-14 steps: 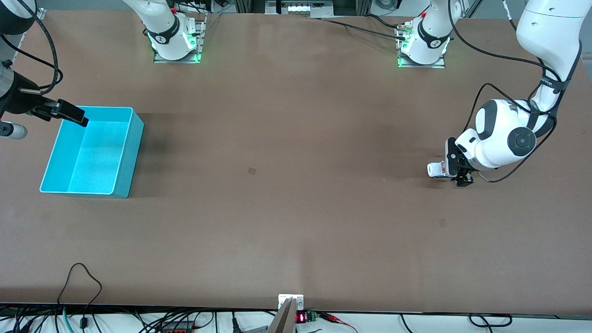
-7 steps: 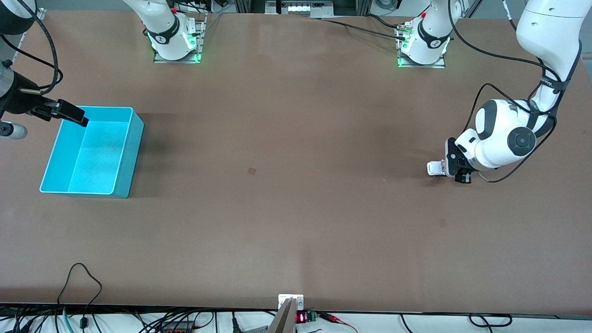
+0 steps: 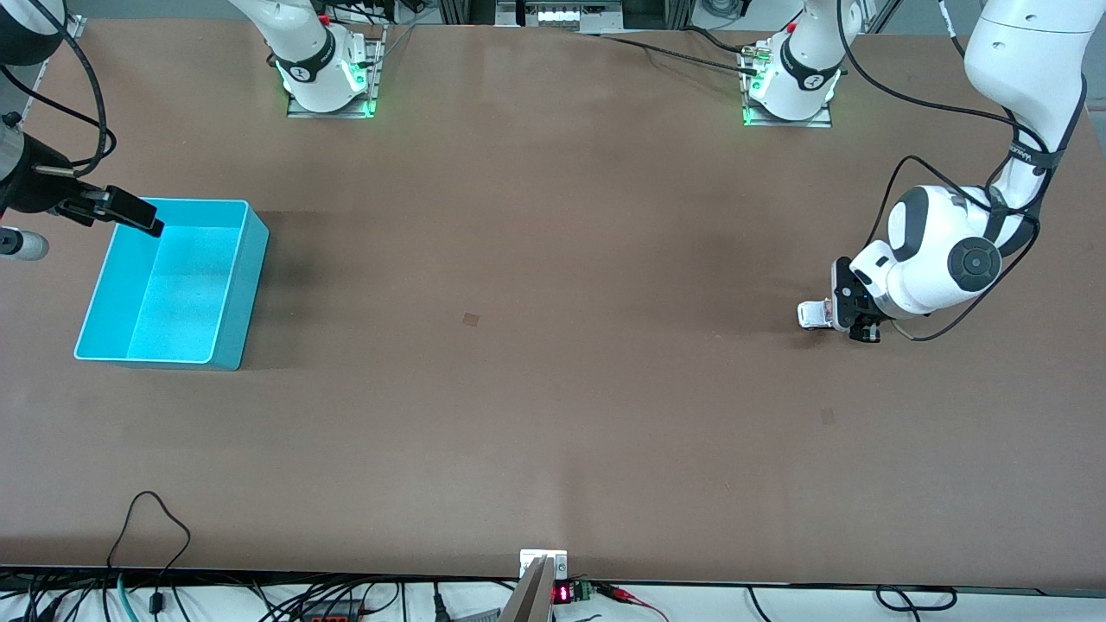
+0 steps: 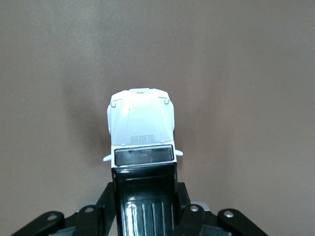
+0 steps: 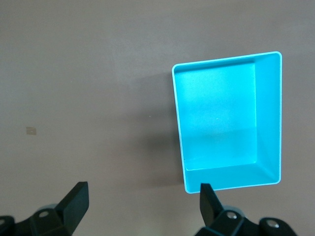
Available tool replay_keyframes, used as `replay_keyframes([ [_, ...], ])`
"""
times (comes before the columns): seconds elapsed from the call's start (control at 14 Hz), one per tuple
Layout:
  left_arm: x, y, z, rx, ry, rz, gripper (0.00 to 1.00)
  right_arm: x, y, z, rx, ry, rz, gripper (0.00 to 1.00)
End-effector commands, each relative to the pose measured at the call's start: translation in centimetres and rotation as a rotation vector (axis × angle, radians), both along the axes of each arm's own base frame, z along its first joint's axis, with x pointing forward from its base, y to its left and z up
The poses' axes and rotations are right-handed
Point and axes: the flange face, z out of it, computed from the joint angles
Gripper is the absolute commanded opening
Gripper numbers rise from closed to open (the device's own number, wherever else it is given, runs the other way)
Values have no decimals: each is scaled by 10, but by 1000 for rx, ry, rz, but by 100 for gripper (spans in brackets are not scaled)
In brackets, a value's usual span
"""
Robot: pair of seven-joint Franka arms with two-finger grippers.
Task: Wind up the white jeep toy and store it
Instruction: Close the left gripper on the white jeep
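Note:
The white jeep toy [image 3: 810, 315] stands on the brown table at the left arm's end. In the left wrist view its white hood [image 4: 141, 120] points away from the hand and its black roof panel lies between the fingers. My left gripper [image 3: 854, 318] [image 4: 145, 196] is shut on the jeep's rear half, low at the table. The turquoise bin [image 3: 252, 275] [image 5: 270, 113] sits at the right arm's end with nothing in it. My right gripper [image 3: 130, 214] [image 5: 142, 194] waits open over the bin's rim, holding nothing.
Two small square marks show on the tabletop, one mid-table [image 3: 470, 319] and one nearer the front camera than the jeep [image 3: 827, 415]. Both arm bases [image 3: 327, 78] [image 3: 791, 86] stand along the table's edge farthest from the front camera. Cables [image 3: 155, 527] trail at the nearest edge.
The left gripper's fingers have closed in on the jeep's sides. The jeep stays in the same spot. The right arm has not moved.

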Motion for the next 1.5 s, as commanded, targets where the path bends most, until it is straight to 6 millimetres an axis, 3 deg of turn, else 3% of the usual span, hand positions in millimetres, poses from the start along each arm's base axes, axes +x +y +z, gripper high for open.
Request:
replay_keyframes([
  [0.0, -6, 1, -4, 6, 2, -15, 16, -2, -9, 3, -4, 3, 6, 100],
  [0.86, -8, 1, -18, 1, 2, 29, 15, -2, -6, 3, -4, 3, 11, 100],
  [1.43, -11, 29, -25, 24, -6, 27, 14, -2, -5, 2, -4, 6, 12, 100],
])
